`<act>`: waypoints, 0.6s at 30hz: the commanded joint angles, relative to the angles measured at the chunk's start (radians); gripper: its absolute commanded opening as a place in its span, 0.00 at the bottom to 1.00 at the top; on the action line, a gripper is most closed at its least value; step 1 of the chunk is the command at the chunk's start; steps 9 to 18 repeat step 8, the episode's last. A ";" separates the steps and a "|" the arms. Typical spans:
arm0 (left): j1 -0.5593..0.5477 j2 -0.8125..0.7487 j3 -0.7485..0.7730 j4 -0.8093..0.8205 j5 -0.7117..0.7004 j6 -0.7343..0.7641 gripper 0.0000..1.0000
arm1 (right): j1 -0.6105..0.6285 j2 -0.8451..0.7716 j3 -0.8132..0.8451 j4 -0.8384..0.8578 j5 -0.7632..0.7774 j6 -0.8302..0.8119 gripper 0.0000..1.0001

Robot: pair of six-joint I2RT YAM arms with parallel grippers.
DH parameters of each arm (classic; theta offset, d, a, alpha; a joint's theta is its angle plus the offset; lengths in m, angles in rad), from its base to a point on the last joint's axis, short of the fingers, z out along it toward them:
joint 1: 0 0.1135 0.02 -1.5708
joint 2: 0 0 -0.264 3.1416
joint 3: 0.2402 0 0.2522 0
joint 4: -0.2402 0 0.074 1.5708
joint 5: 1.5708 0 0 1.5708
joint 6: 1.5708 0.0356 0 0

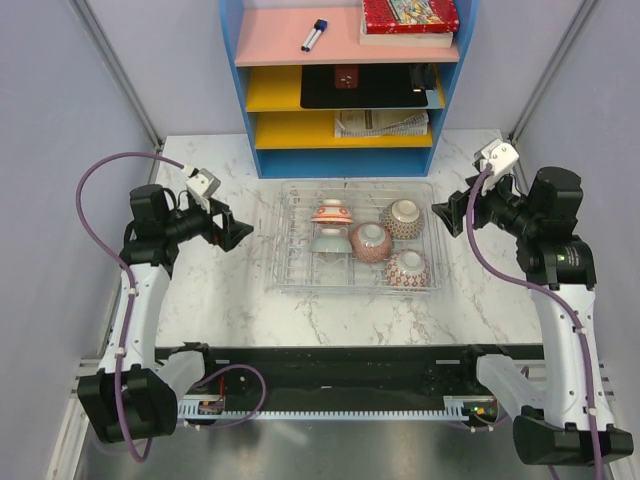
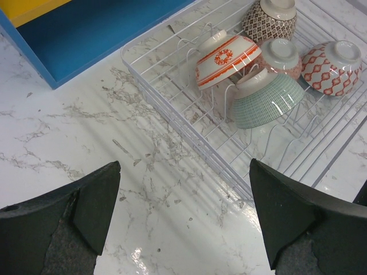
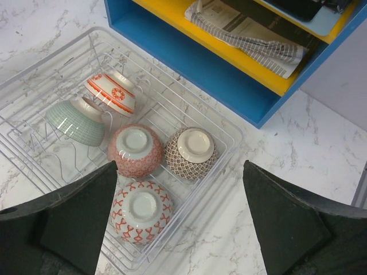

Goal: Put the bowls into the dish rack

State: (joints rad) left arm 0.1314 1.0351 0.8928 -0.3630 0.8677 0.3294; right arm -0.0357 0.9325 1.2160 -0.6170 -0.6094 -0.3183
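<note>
your worktop [image 2: 69,149] looks like white veined marble, polished and glossy enough to throw back the light. the dish rack [image 2: 189,123] reads as thin, smooth, shiny ribs, and looks like clear plastic from above. the grey-green bowl [image 2: 268,100] and the orange-and-white bowl [image 2: 225,60] are glazed ceramic with a bright sheen. on the left gripper [image 2: 183,177], the fingers [image 2: 92,200] are matt black with rough, grainy pads. at the far edge, the shelf unit [image 3: 189,63] is smooth blue and holds creased paper, a newspaper [image 3: 246,40].

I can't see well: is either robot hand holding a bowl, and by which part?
Nothing is held. The left gripper and right gripper are open; the bowls sit in the dish rack.
</note>
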 commanded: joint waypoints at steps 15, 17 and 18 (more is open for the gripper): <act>0.008 0.013 -0.009 0.045 0.037 0.000 1.00 | -0.001 -0.017 -0.024 0.069 0.010 0.039 0.97; 0.008 0.013 -0.009 0.045 0.037 0.000 1.00 | -0.001 -0.017 -0.024 0.069 0.010 0.039 0.97; 0.008 0.013 -0.009 0.045 0.037 0.000 1.00 | -0.001 -0.017 -0.024 0.069 0.010 0.039 0.97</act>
